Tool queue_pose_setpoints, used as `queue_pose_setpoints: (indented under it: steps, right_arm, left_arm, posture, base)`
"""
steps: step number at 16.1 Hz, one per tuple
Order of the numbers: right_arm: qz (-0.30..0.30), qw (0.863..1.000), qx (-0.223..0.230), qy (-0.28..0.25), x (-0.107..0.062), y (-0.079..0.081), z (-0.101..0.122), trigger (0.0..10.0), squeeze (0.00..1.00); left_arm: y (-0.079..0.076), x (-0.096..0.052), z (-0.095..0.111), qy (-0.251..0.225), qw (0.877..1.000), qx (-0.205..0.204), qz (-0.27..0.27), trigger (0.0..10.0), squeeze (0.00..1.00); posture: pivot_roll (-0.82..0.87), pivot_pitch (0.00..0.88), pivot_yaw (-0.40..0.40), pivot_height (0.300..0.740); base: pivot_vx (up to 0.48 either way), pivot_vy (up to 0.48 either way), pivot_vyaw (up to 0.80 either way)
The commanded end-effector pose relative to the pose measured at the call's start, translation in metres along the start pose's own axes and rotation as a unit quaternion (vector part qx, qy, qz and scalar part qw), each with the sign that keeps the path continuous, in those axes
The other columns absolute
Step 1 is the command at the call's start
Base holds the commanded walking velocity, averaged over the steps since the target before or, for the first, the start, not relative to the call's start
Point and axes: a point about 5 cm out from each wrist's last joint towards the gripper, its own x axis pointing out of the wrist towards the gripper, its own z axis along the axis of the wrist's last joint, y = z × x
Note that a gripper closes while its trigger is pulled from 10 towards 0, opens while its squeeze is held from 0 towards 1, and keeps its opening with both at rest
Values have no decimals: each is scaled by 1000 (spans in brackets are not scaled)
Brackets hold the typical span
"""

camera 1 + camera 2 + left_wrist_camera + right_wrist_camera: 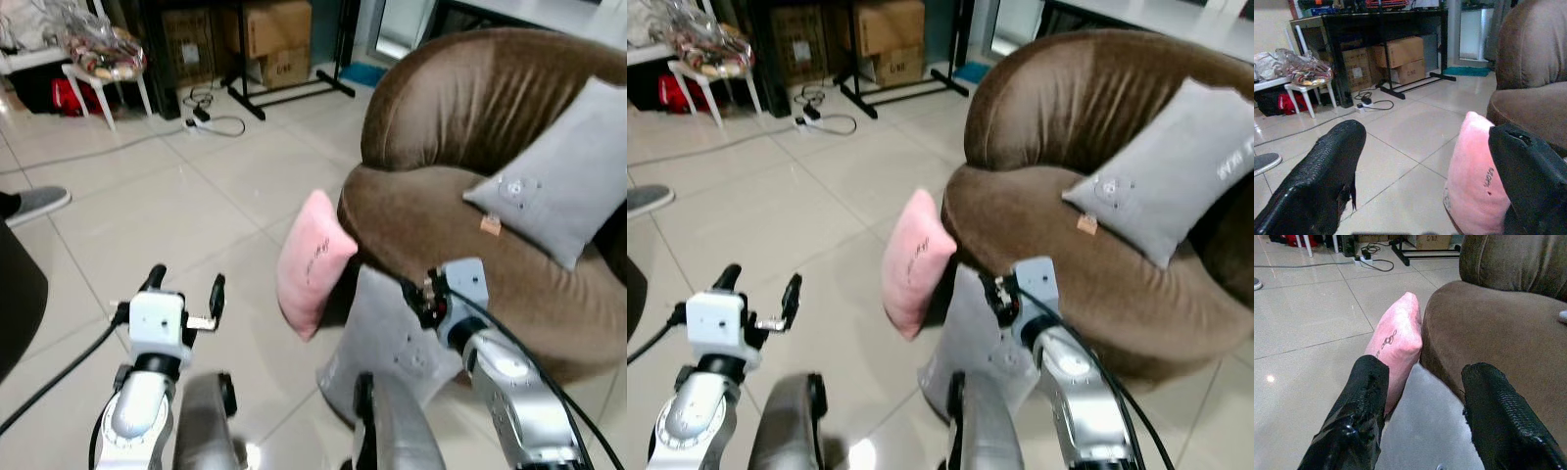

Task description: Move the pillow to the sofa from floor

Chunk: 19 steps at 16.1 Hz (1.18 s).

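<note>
A pink pillow [313, 264] stands on edge on the tiled floor, leaning on the front of the brown sofa [441, 108]. Beside it a grey pillow [387, 338] also leans on the sofa's front. A second grey pillow [563, 186] rests on the sofa seat. My left gripper [186, 287] is open, high over the floor, left of the pink pillow [1474, 181] and apart from it. My right gripper [1425, 377] is open just above the grey floor pillow [1425, 426], with the pink pillow [1398, 342] beyond its fingers.
A person's shoe [39, 203] is at the left edge. At the back stand a white stool with bags [103, 59], cardboard boxes [274, 39], a black stand's feet [294, 93] and a power strip with cables [211, 117]. Bare tiles lie left of the pillows.
</note>
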Motion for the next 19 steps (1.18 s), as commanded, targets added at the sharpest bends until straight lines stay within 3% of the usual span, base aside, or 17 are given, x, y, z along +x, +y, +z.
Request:
queue_pose_setpoints:
  steps: [1, 13, 14, 15, 18, 19]
  right_arm:
    - [-3, 1000, -4, -1, 0, -4, 0, 10000, 0]
    - [1, 1000, 4, -5, 4, 3, -1, 10000, 0]
    - [3, 1000, 9, -9, 6, 3, 0, 10000, 180]
    - [9, 999, 27, -26, 9, 4, 5, 10000, 1000]
    - [10, 999, 18, -40, 21, 0, 15, 10000, 1000]
    - [0, 999, 7, -34, 30, -6, 18, 10000, 1000]
  left_arm:
    - [-3, 0, -3, 7, 1000, 4, -11, 10000, 0]
    - [-4, -1, -5, 18, 999, 10, -26, 10000, 0]
    - [-4, 0, -5, 18, 999, 10, -28, 10000, 0]
    - [-5, 3, -3, 15, 999, 10, -33, 10000, 0]
    - [-9, 12, 5, 0, 997, 2, -81, 10000, 0]
    - [-13, 13, 8, 0, 993, -4, -121, 10000, 0]
  posture:
    - [-6, 0, -70, 493]
    - [1, 0, -66, 374]
    - [3, 0, -65, 374]
    - [6, 0, -62, 374]
    - [6, 0, -54, 374]
    - [7, 0, -48, 374]
  base:
    - [0, 0, 0]
    - [0, 0, 0]
    - [0, 0, 0]
    - [0, 0, 0]
    - [0, 0, 0]
    - [0, 0, 0]
